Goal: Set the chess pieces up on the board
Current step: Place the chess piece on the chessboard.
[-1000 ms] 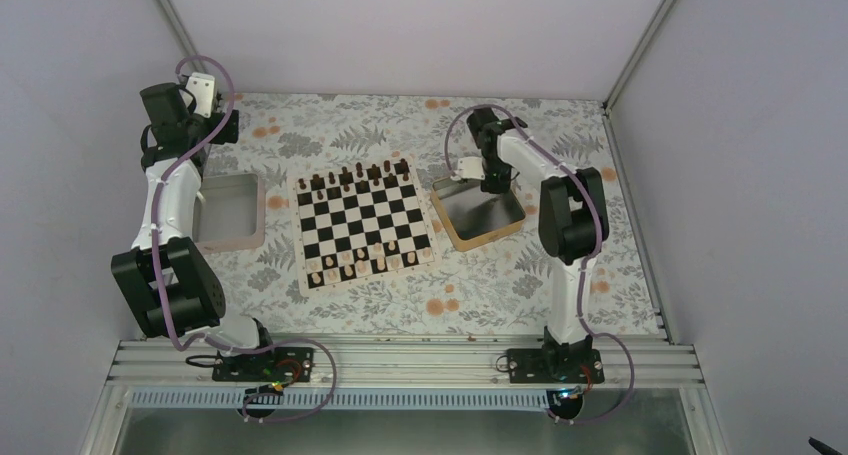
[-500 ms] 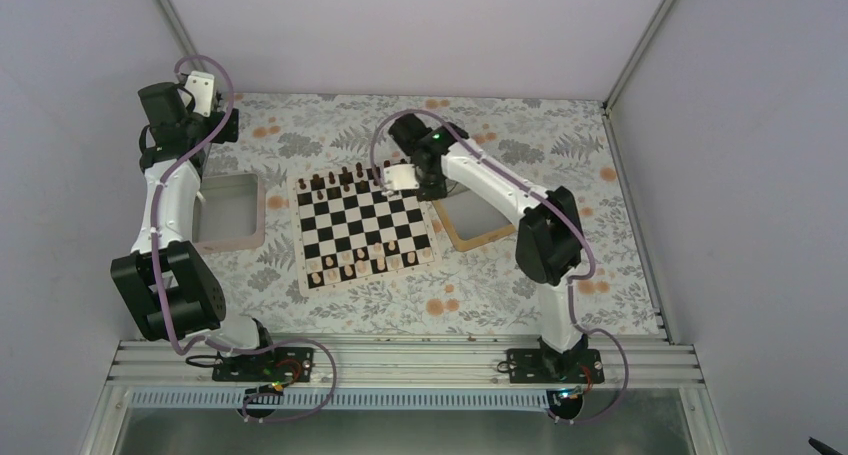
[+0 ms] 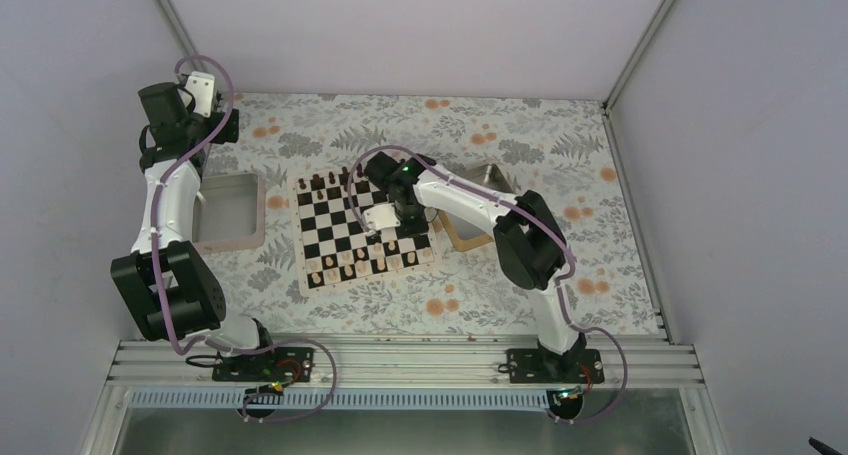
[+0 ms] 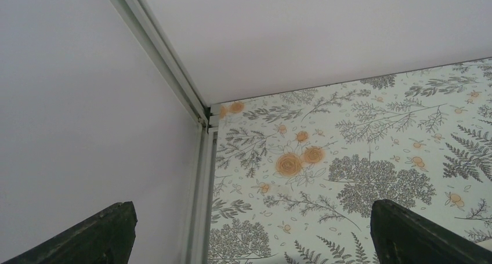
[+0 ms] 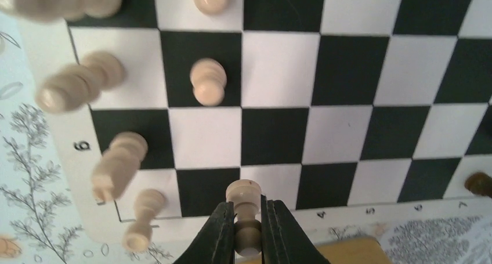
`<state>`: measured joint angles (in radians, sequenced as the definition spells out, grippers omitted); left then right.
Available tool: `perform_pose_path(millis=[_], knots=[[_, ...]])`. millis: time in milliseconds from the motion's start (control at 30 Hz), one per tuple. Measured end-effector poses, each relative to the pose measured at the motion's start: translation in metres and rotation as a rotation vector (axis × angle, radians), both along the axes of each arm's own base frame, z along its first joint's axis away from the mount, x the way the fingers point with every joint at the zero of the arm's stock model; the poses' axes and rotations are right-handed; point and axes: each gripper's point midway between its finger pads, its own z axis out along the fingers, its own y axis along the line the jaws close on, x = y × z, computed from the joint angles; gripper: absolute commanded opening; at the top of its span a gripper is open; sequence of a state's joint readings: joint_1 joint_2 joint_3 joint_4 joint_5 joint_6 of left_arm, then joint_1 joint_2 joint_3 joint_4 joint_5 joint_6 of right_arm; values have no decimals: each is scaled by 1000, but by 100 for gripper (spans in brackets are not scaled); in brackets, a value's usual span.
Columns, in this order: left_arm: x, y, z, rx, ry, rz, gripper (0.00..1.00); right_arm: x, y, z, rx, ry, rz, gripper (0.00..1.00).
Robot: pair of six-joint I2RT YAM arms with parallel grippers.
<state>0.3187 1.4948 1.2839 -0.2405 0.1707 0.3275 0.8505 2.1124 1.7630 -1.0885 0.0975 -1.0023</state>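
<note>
Pale walls (image 3: 420, 35) seen around a flowered table (image 3: 500, 295), right arm (image 3: 470, 200) stretched leftward over the board (image 3: 325, 225), left arm (image 3: 165, 190) raised toward the back corner (left gripper (image 4: 249, 241) spread wide), right gripper (image 5: 248, 207) clamped on a tan pawn (image 5: 243, 191) over the board's edge row, other chess pieces (image 5: 207, 81) stood nearby

Right gripper (image 5: 247, 210) pinched nearly closed, pointing down; left gripper (image 4: 252, 210), raised high, seemingly spread wide.

Digits (image 5: 321, 213) — 4, 6, 7 — printed along the board (image 5: 348, 213) border.
</note>
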Motion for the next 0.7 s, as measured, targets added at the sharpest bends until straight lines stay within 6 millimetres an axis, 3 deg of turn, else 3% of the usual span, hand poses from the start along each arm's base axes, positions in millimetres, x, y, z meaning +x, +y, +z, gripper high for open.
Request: perform_pose_path(millis=[333,700], knots=[[0,0,0,0,1,0,100,-22,16,-9,24,40,24,11],[0,0,0,0,1,0,100,-28,11,-25,-1,73,17,12]])
